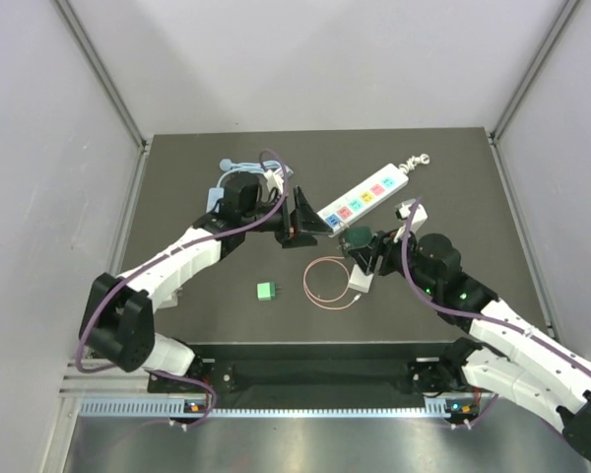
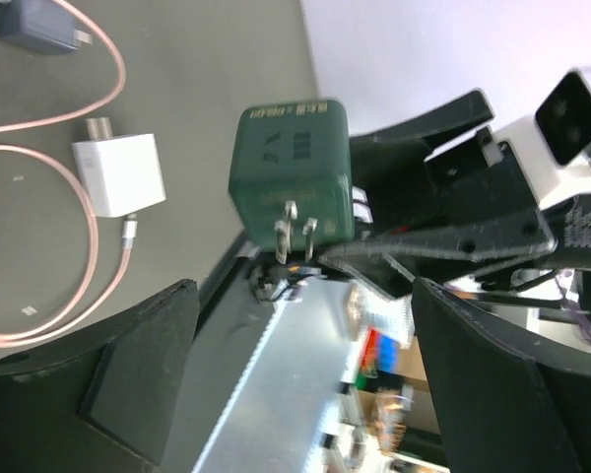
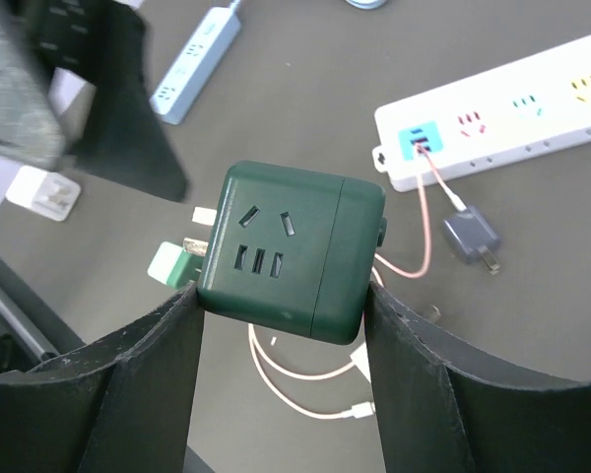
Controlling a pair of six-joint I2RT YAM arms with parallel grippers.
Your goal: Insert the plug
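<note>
Handover of the plug from the right gripper to the left is looking like the step in hand. The right fingers are clamping the green cube plug by two opposite sides and holding it in the air, off the surface, so the grasp is already made and the insertion is not yet begun. In the left wrist view its metal prongs are pointing out of the cube's free face toward the left arm, not down at the strip. The left fingers are standing wide apart with nothing between them, hovering near the cube and close to the near end of the white power strip, which is lying slantwise across the middle of the surface. A grey charger is lying just beside that strip, its pink cable running into the strip's end port. The next move, as I am judging it, is calling for the left fingers to come up to the held cube and close on it; the left fingers are seeming well placed to grasp it.
</note>
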